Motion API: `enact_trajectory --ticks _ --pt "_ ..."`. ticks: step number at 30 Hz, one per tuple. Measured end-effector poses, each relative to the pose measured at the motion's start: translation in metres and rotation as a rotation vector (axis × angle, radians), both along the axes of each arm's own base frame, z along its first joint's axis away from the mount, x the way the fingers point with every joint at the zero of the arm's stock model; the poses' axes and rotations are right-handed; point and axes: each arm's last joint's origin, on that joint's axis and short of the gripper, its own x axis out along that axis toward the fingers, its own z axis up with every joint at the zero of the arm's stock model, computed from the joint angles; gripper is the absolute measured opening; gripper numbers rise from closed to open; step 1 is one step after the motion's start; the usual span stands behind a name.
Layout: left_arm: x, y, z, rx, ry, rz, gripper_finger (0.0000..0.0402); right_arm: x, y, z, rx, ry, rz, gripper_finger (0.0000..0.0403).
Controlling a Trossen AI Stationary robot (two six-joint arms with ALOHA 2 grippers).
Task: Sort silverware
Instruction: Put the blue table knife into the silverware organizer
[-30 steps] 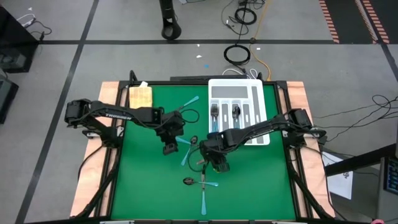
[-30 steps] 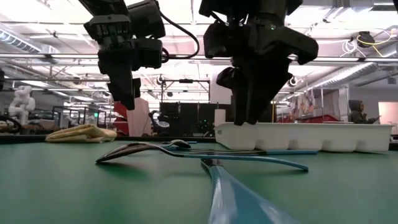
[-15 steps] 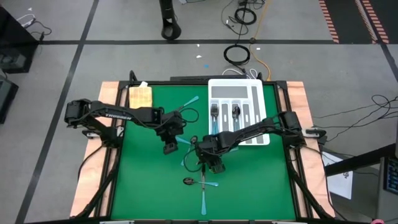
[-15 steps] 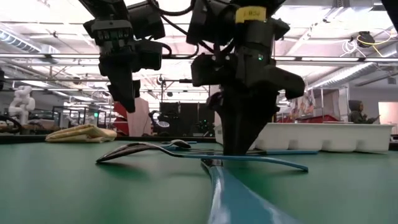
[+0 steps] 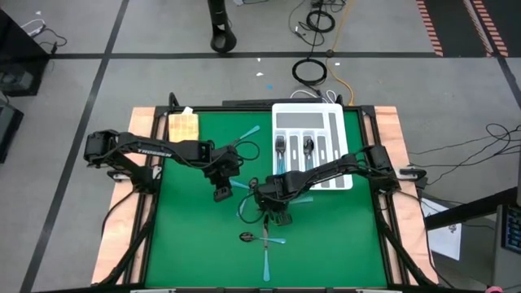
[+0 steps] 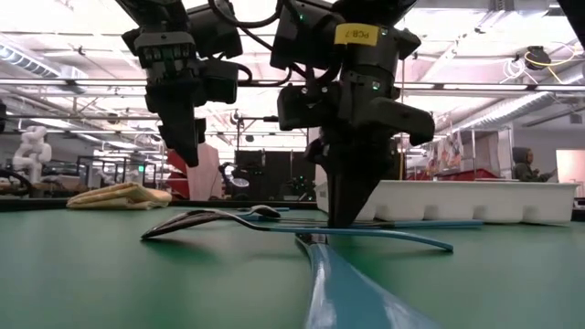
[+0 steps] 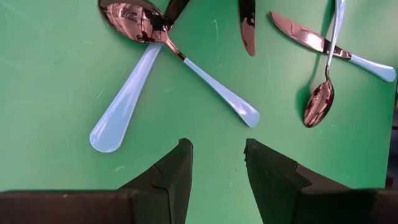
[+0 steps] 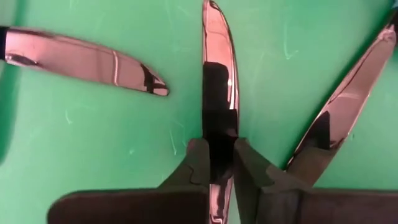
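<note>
The silverware (image 5: 252, 203), pieces with light-blue handles, lies scattered on the green mat in the middle of the table. My right gripper (image 5: 273, 216) is down at the mat (image 6: 345, 219), shut on a knife (image 8: 214, 74) that lies between two other knife blades (image 8: 81, 59) (image 8: 348, 106). My left gripper (image 5: 221, 195) hangs open above the mat (image 7: 217, 149), just left of the pile, over a large spoon (image 7: 134, 18) and a small spoon (image 7: 320, 102). The white tray (image 5: 338, 118) stands at the far right. My right gripper pinches the knife's metal blade (image 8: 214, 127) between its two fingers (image 8: 196, 158), one on each long edge. The fingers come from above and point down. The knife lies flat on the mat, its tip pointing away from the fingers.
The tray holds a fork (image 5: 281, 146) and a spoon (image 5: 309, 146) in separate slots. A yellow folded cloth (image 5: 184, 124) lies at the far left corner. More pieces lie toward the near edge (image 5: 267, 256). Bare mat shows at the near left and near right.
My right gripper has come down to the mat and has shut on the knife blade. The knife stays flat on the mat.
</note>
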Motion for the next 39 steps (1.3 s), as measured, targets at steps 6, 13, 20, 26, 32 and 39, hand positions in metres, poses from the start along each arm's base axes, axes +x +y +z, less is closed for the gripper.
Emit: enact_trajectory --ticks 6,13,20,26,32,39 --pt "0.000 0.000 0.000 0.000 0.003 -0.002 0.0153 0.008 0.003 0.009 0.014 -0.003 -0.078 0.0005" --pt "0.000 0.000 0.000 0.019 0.001 -0.006 0.0153 0.027 0.007 0.029 0.053 -0.065 -0.139 0.0003" --pt "-0.003 0.001 -0.002 0.072 0.033 0.003 0.0153 0.032 0.004 0.056 0.033 -0.116 -0.243 0.0003" --pt "-0.002 0.001 -0.001 0.027 0.018 -0.012 0.0153 0.012 0.008 0.116 0.044 -0.202 -0.346 0.0001" --pt "0.011 -0.004 0.007 -0.075 -0.123 -0.002 0.0153 -0.036 0.010 0.119 -0.161 0.072 -0.351 0.0010" --pt "0.020 -0.019 0.012 -0.082 -0.214 -0.032 0.0153 -0.058 0.016 0.078 -0.126 0.174 -0.321 0.0095"
